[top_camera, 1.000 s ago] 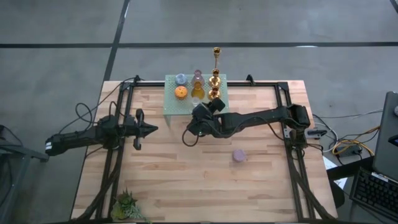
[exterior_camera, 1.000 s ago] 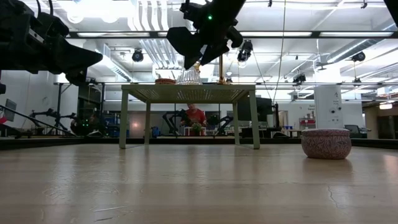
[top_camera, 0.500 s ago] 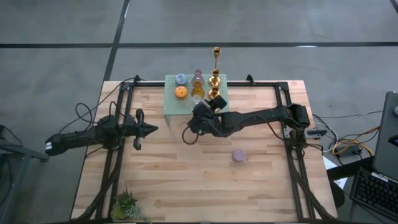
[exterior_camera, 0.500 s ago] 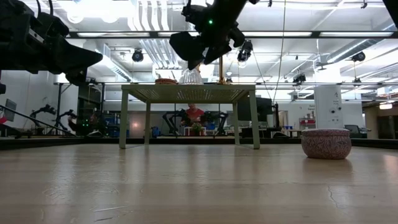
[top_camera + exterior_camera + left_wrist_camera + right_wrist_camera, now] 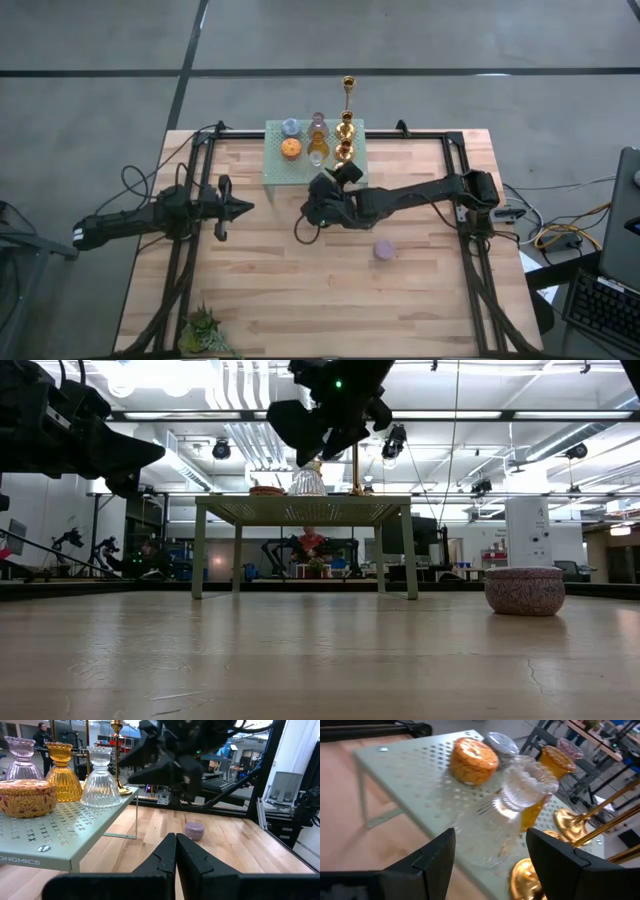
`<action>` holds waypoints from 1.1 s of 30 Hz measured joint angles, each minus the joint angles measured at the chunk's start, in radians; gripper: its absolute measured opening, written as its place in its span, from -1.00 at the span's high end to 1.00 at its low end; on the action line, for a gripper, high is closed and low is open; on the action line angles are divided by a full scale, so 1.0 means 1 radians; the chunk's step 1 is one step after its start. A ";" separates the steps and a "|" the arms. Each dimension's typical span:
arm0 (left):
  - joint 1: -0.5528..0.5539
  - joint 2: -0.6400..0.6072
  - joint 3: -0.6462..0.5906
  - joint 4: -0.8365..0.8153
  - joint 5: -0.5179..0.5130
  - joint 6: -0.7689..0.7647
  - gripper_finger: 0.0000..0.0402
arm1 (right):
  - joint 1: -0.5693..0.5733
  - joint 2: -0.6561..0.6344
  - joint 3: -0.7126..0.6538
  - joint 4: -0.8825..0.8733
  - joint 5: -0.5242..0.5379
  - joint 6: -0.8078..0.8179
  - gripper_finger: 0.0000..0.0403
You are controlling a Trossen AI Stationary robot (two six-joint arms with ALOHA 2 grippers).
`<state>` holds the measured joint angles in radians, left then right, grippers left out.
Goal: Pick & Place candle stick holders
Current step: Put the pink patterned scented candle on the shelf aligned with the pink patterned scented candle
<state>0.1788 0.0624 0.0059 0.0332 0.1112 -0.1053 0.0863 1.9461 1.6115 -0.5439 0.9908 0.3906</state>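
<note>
A mint-green stand [image 5: 276, 170] at the table's far middle carries a blue [image 5: 290, 126], an orange [image 5: 290, 149], a pink [image 5: 318, 119], an amber [image 5: 318, 141] and a clear glass holder [image 5: 101, 777], plus gold candlesticks [image 5: 344, 131], one of them tall [image 5: 348, 85]. A purple holder [image 5: 384, 250] rests on its base on the table. My right gripper [image 5: 490, 865] is open and empty, just on the near side of the stand, its fingers pointing at the clear glass holder [image 5: 522, 790]. My left gripper [image 5: 176, 851] is shut and empty at the table's left.
A small spiky green plant [image 5: 205, 328] sits at the table's near left corner. Black rail frames [image 5: 190, 250] run along the left and right sides. Bare wood lies between the stand and the near edge. People show in the room beyond.
My right gripper has barely moved and is still just on the near side of the stand. The clear glass holder has stayed standing on the stand.
</note>
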 joint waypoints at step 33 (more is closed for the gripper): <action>0.000 0.000 0.000 -0.001 0.000 0.000 0.93 | 0.272 -0.127 -0.010 -0.632 -0.739 0.135 0.96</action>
<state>0.1791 0.0624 0.0059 0.0326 0.1112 -0.1051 0.3578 1.8188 1.6020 -1.1764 0.2517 0.5255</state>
